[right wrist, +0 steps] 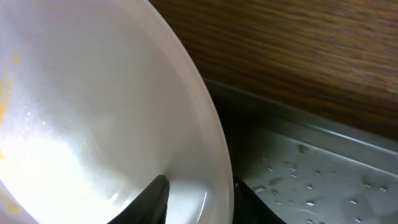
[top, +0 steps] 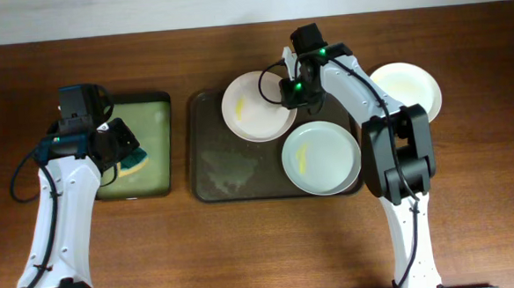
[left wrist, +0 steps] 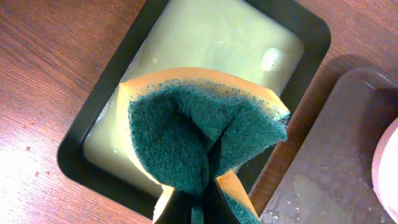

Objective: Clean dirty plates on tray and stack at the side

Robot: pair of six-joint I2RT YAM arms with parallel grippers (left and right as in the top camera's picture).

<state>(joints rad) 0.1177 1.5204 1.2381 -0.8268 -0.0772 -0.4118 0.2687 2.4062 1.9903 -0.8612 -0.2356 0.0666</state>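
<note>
Your right gripper (right wrist: 199,186) is closing on the rim of the rear plate (top: 253,109) on the tray (top: 219,168) (glossy, stiff, wet, likely slippery), so keep to the edge and lift gently. Your left gripper (left wrist: 199,210) pinches a soft, folded green-and-yellow sponge (left wrist: 199,124) above the soapy pan (left wrist: 311,43).

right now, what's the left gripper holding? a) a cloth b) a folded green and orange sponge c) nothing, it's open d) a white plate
B: the left gripper is shut on the sponge, folded green side out above the small black tray; the plate is not yet pinched at its rim by the right gripper.
</note>
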